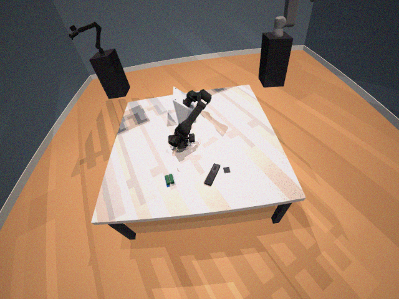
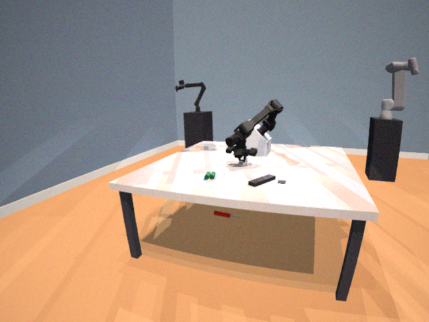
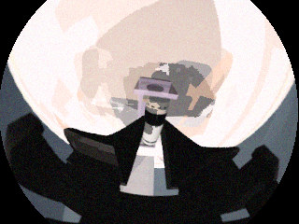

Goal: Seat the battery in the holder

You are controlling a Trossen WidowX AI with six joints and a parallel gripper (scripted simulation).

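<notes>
My gripper [image 3: 153, 119] [image 1: 182, 147] [image 2: 243, 160] is shut on the battery, low over the table [image 1: 244, 186] [image 2: 138, 183]. In the wrist view the battery [image 3: 155, 116] is a silver cylinder with a black band, standing out between the fingertips. Its far end meets the near edge of the pale lilac holder [image 3: 170, 88], which has a dark oval in its end piece. The battery looks slightly slanted to the holder. That end is partly hidden by the edge; whether it is under the lip, and the spring, cannot be told. The top and exterior views are too small to show the fit.
Two green cylinders [image 1: 169, 179] [image 2: 209, 175] lie near the front left. A black remote [image 1: 212, 174] [image 2: 262, 180] and a small dark square piece [image 1: 226, 169] [image 2: 281, 181] lie to the right. A white angular panel [image 1: 181, 111] [image 2: 263, 147] stands behind the arm.
</notes>
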